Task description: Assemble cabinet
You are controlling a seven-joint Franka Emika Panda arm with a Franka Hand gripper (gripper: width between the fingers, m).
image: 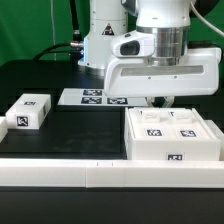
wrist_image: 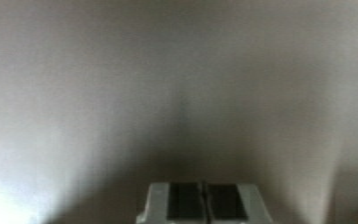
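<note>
The large white cabinet body (image: pixel 172 135) lies on the black table at the exterior view's right, with square tags on its top and front. My gripper (image: pixel 160 101) hangs just behind its far edge, fingertips below the top face. In the wrist view a blurred white surface (wrist_image: pixel 176 90) fills the picture, and my gripper (wrist_image: pixel 202 202) shows its two dark pads pressed together with nothing between them. A smaller white tagged block (image: pixel 28 110) lies apart at the exterior view's left.
The marker board (image: pixel 95 97) lies flat behind the middle of the table. The robot's white base (image: pixel 100 40) stands behind it. A white ledge (image: pixel 60 170) runs along the table's front edge.
</note>
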